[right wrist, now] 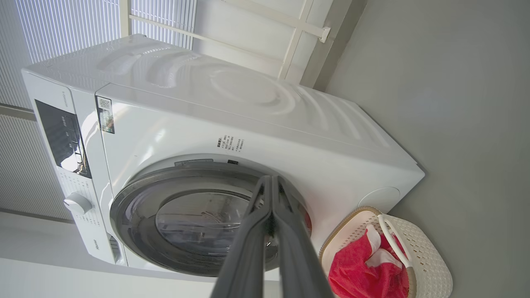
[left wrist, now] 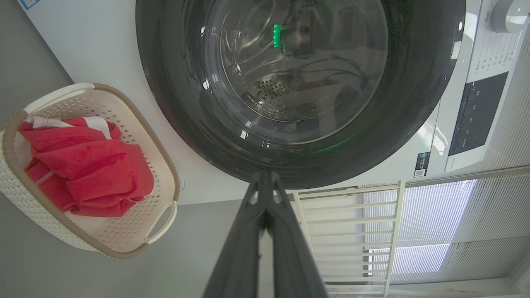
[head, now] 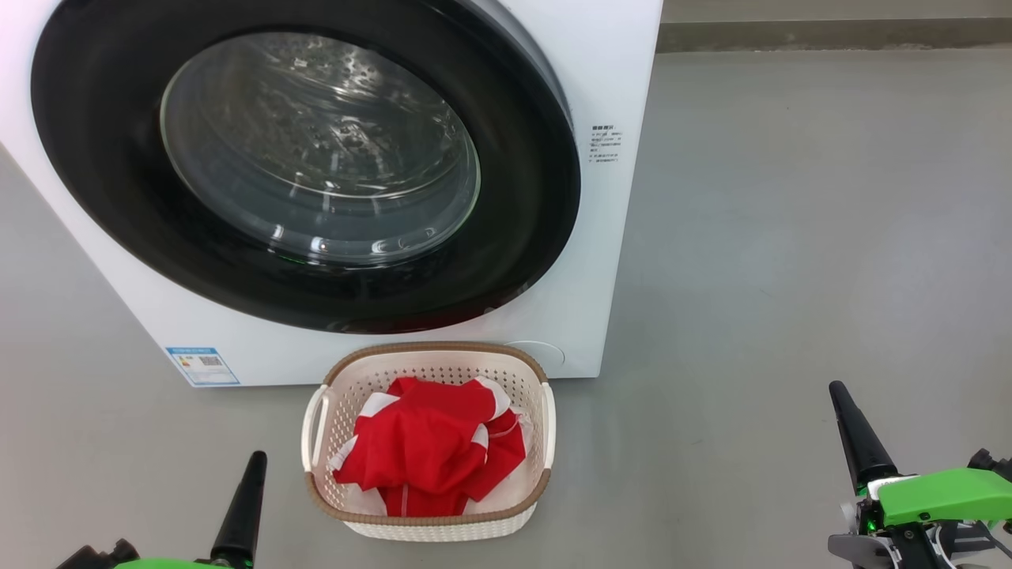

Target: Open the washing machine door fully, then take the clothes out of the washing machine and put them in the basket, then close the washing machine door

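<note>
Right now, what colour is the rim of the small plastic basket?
Brown, woven-look, around the cream perforated plastic basket; shows best in the head view.

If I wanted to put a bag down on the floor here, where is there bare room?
The widest bare floor lies right of the machine and basket, up to the right gripper. A narrower strip runs between the basket and the left gripper. It is crowded before the door, where the basket stands, full of clothes.

Blue label and small print on washing machine, both illegible
</note>
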{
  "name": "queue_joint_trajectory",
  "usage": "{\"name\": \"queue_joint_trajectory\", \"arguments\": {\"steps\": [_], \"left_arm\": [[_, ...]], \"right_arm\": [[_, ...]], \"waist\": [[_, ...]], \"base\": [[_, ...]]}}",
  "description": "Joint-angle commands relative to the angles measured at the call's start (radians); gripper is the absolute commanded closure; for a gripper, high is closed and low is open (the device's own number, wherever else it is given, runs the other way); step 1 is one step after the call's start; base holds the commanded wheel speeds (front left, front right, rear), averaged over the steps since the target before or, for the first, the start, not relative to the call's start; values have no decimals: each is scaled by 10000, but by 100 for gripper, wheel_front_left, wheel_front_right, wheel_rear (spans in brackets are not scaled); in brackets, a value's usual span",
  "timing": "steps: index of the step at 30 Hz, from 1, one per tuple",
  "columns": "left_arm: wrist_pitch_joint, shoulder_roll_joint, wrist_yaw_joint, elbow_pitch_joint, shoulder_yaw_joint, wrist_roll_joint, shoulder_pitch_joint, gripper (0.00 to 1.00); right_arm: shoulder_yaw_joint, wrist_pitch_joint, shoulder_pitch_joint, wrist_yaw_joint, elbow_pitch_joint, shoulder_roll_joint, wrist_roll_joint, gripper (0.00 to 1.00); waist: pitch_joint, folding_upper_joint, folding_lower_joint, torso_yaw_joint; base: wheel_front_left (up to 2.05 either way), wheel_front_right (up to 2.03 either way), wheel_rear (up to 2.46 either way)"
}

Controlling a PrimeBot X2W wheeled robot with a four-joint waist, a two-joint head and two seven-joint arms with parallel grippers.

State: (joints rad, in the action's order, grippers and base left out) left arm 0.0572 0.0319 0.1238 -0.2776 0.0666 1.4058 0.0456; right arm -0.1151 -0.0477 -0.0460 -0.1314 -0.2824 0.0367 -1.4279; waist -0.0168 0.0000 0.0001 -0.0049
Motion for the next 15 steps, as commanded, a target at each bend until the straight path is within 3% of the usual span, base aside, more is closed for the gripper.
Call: {"name": "queue_joint_trajectory", "arguments": {"steps": [1,15], "left_arm": [[96,177,61,288,345,367,483,100],[476,196,68,315,440,1771,602,100]], "right_arm": [[141,-131,-452,6,320,178,-331,100],[99,-519,-586,7,370,193,-1624,100]], "waist": [[16,0,-1,7],[118,0,-1,42]], "base": [[0,0,0],[0,0,0]]}}
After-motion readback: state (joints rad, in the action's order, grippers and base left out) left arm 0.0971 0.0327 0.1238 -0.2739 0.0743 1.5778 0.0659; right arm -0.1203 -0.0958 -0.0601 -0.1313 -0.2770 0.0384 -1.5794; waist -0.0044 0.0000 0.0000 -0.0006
